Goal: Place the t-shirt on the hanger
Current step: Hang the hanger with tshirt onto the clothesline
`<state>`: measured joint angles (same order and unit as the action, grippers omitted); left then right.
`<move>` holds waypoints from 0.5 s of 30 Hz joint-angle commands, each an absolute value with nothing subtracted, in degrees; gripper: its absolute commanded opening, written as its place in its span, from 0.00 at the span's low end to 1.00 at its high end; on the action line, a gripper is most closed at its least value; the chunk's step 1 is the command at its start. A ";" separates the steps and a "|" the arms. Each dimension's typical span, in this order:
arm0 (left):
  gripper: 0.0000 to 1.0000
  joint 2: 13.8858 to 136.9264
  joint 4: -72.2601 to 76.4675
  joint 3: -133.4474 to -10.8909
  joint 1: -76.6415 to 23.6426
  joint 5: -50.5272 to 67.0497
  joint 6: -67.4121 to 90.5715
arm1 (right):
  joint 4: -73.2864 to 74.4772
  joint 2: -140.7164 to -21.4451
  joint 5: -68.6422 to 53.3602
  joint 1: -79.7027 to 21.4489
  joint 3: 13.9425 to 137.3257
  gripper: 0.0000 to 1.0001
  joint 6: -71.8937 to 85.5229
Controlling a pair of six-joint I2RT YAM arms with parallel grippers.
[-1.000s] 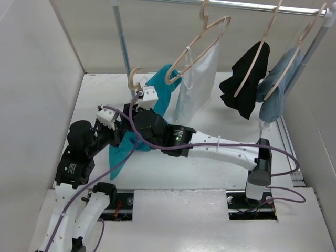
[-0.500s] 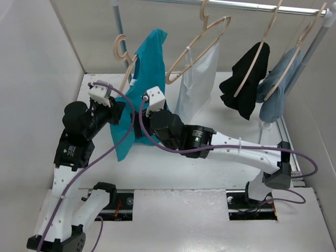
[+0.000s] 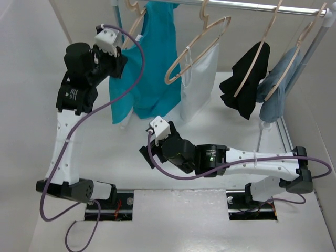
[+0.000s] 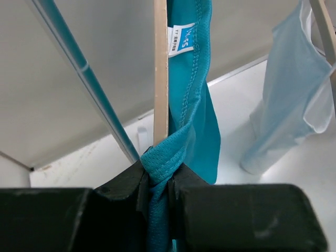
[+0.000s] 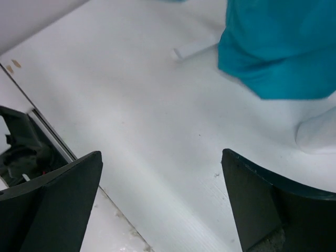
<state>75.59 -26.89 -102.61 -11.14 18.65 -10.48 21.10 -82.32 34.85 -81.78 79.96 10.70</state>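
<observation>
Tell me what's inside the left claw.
The left claw is shut on bunched teal thin-cloth t-shirt; the pale wooden hanger vanishes into that cloth, so whether it's gripped is hidden.

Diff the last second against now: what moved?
Left jaws, still shut on the t-shirt and hanger, raised them to the height of the rail. Right jaws opened wide and backed off toward the near edge, empty. White garment, black garment and grey-blue cloth stayed put.
</observation>
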 commanded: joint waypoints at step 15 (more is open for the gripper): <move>0.00 91.41 -34.19 -124.19 -16.51 13.73 -16.16 | 24.79 -83.94 38.14 -81.74 83.06 0.99 6.50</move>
<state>91.88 -35.64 -121.56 -14.74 16.86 -14.79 24.01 -83.96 36.25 -81.73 80.44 7.64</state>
